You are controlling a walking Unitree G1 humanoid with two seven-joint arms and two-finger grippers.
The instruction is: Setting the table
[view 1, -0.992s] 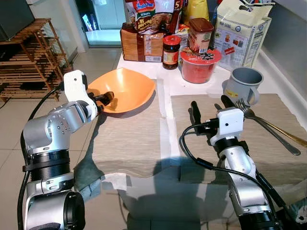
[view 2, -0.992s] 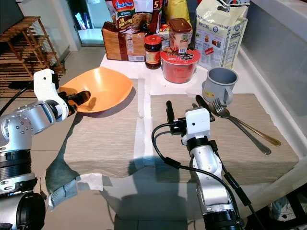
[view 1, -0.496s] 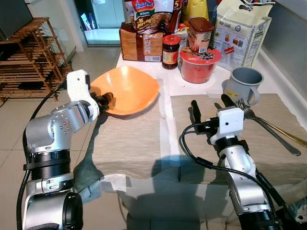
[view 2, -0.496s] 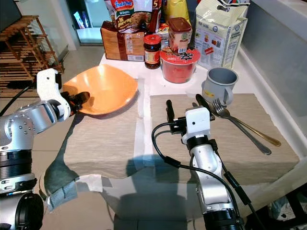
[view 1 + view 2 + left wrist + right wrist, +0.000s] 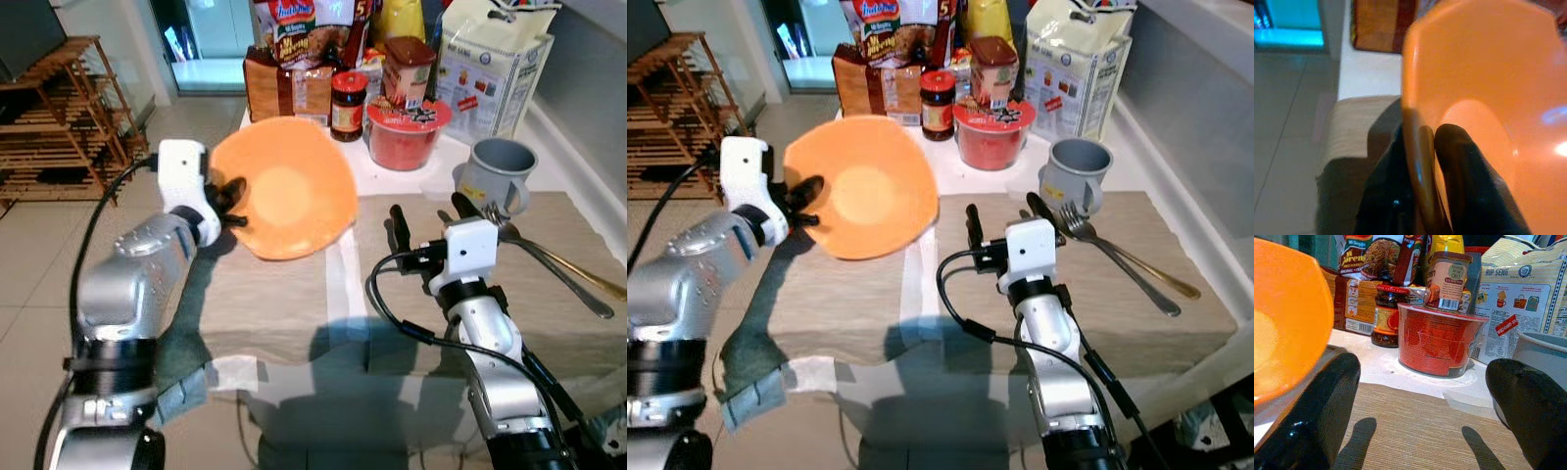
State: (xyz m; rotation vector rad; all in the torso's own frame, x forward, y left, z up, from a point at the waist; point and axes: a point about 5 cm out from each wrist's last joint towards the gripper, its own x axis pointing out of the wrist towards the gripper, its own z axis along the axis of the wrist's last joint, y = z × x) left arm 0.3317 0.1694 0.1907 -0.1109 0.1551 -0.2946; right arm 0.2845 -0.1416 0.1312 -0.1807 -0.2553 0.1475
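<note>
Bowls: one, the orange bowl (image 5: pixel 289 186), left of centre.
Placemats: two, the left placemat (image 5: pixel 265 299) and the right placemat (image 5: pixel 549 323).
Mugs: one grey mug (image 5: pixel 495 171), far right.
Cutlery: one fork (image 5: pixel 534 250) and one gold-handled piece (image 5: pixel 588 277) beside it; which kind, I cannot tell.
Instant noodle cups: one red noodle cup (image 5: pixel 407 132), far centre.
Jars: two, the dark jar (image 5: pixel 350 106) and the red-lidded jar (image 5: pixel 409 70).
Grippers: two, the left gripper (image 5: pixel 231 204) and the right gripper (image 5: pixel 429 217).

Orange bowl (image 5: pixel 289 191) tilted steeply, raised above the left placemat (image 5: pixel 269 299).
</note>
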